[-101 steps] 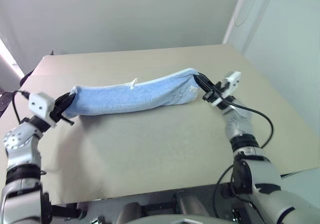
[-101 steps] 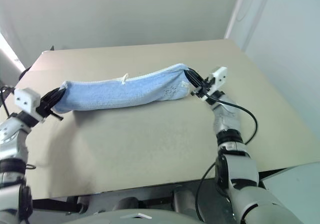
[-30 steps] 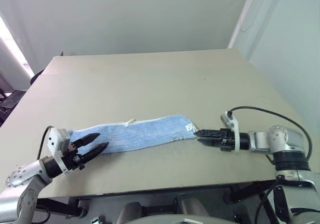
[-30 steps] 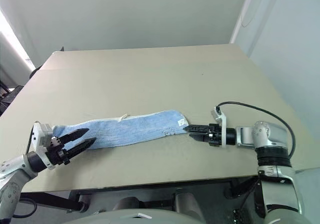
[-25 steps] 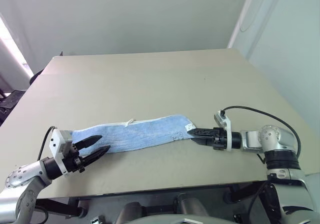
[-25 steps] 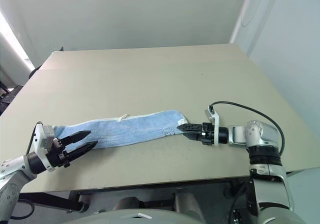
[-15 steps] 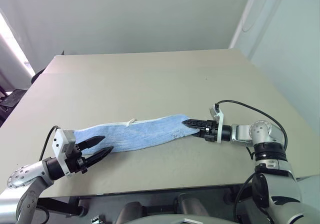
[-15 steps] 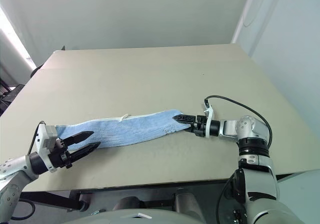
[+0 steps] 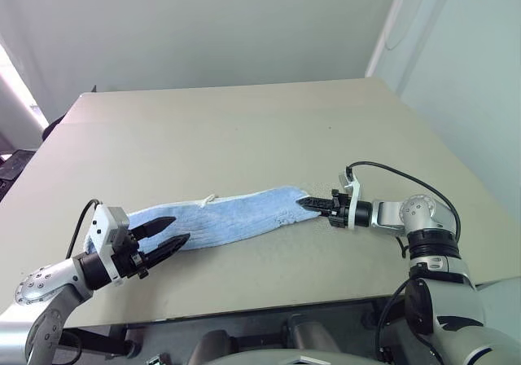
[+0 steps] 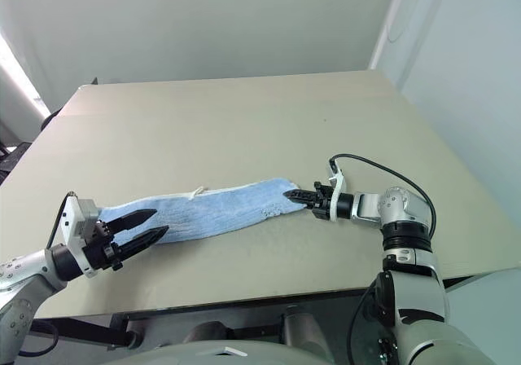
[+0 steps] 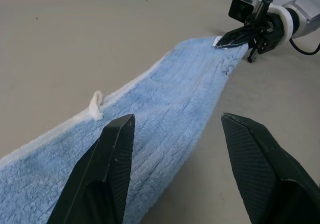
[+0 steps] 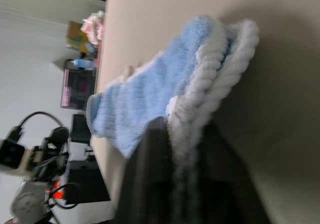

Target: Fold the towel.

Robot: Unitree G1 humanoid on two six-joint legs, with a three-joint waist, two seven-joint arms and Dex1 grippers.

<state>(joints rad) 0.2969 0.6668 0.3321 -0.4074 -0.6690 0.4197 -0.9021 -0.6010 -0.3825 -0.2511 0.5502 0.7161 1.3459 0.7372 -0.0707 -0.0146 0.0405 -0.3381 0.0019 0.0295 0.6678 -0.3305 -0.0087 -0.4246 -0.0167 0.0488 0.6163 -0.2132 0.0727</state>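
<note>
The towel lies as a long light-blue strip on the beige table, running left to right near the front edge. A small white loop tab sticks out of its far long edge. My right gripper lies low and level at the strip's right end, shut on the towel's white-edged corner. My left gripper is open at the strip's left end. Its two black fingers hover over the cloth without pinching it.
The table's front edge runs just in front of both grippers. Bare tabletop stretches behind the towel to the far edge. A black cable loops above my right wrist. A pale wall stands to the right.
My right gripper slid left up to the towel's right end and shut on its corner. The left gripper let go of the towel and is now open at the left end, nearer the front edge.
</note>
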